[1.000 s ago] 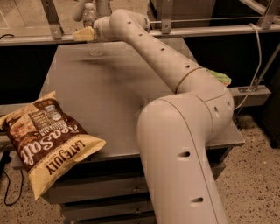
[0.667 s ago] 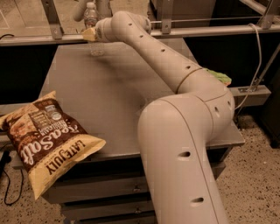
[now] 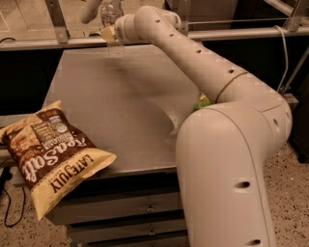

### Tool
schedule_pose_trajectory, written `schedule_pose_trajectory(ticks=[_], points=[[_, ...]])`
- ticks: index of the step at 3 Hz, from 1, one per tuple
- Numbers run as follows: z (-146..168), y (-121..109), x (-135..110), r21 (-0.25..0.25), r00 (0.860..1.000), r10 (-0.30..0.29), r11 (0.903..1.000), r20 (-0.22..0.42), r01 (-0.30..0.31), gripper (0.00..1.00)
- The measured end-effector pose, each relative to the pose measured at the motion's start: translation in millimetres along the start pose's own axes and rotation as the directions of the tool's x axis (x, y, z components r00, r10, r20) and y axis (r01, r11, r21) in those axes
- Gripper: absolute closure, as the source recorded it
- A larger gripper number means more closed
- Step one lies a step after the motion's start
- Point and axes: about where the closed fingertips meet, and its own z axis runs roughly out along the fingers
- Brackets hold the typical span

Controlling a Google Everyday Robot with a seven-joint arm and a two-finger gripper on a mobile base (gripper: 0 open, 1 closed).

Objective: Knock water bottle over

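The water bottle point(image 3: 115, 48) is a small clear plastic bottle standing upright at the far edge of the grey table point(image 3: 120, 116), left of centre. Its top shows above my wrist and its base shows below it. My gripper point(image 3: 115, 28) is at the end of the long white arm point(image 3: 193, 53), reaching across the table to the far edge. It sits right at the bottle's middle, and the wrist covers the bottle's middle. The gripper has closed on the bottle.
A brown and yellow chip bag point(image 3: 48, 154) lies at the table's front left corner, hanging over the edge. A green object point(image 3: 203, 101) peeks out behind my arm on the right. A metal rail point(image 3: 48, 44) runs behind the table. Drawers point(image 3: 125, 212) sit below it.
My wrist has shifted a little and turned at the bottle. The bottle still stands upright. The chip bag has not moved.
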Motion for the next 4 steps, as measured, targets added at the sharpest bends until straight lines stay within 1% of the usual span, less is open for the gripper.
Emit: schedule_pose_trajectory(ticks=[1, 2, 3, 4], points=[[-54.5, 5.9, -11.4, -0.051, 0.997, -0.076, 0.9959, -0.01, 0.075, 1.0], [-111.5, 16.8, -16.3, -0.143, 0.983, -0.178, 0.9753, -0.055, 0.169, 1.0], [-147.6, 27.6, -9.8, -0.238, 0.95, -0.289, 0.9372, -0.118, 0.255, 1.0], [-170.9, 38.2, 14.3, -0.333, 0.89, -0.398, 0.889, -0.222, 0.314, 1.0]])
